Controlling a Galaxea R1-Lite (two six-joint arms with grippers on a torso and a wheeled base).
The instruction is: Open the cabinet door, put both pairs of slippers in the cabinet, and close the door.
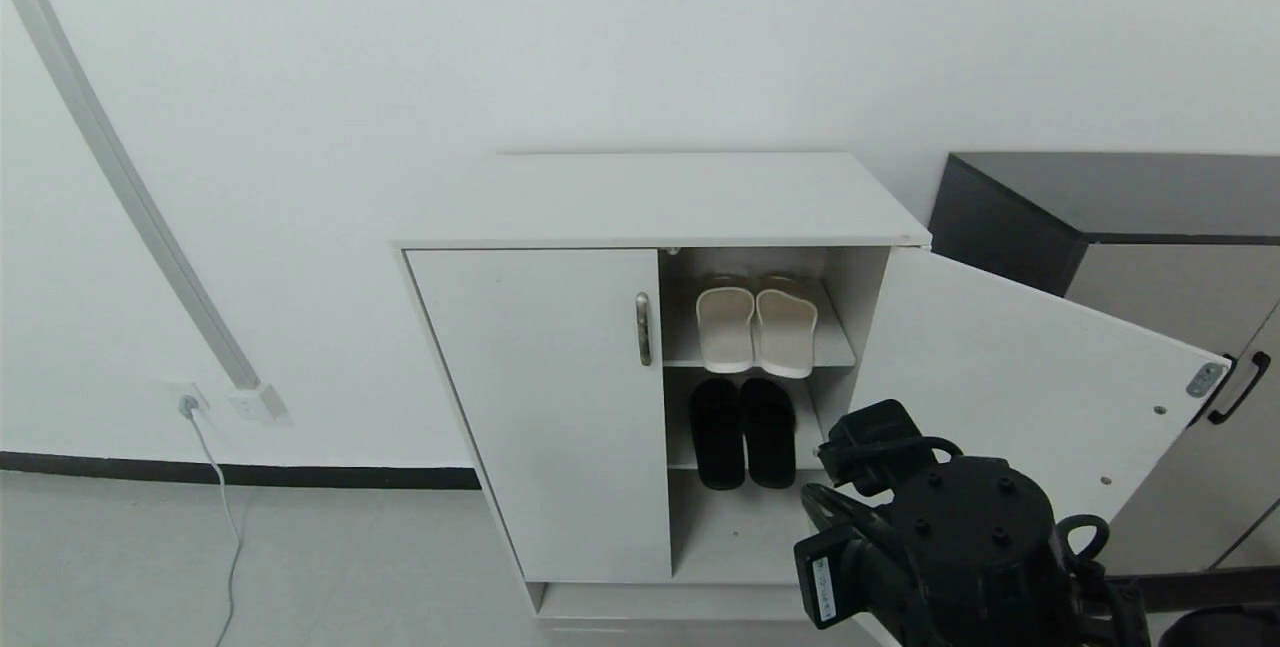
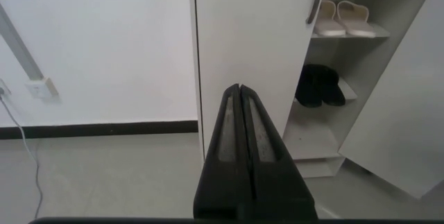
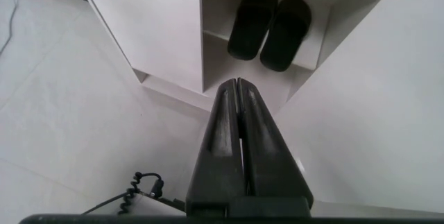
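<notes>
Right pincer (image 3: 238, 82) and left pincer (image 2: 239, 87) are each pressed together, empty. Ahead, the cabinet (image 1: 660, 197) has its right door (image 1: 1010, 377) swung open toward 4 o'clock; beige slippers (image 1: 757, 327) sit on the upper shelf, black slippers (image 1: 742, 432) beneath. Dark cupboard (image 1: 1130, 192) stands at 3 o'clock.

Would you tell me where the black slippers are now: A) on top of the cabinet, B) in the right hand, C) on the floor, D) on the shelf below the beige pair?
D: the black slippers lie inside the cabinet, one shelf under the beige slippers.
</notes>
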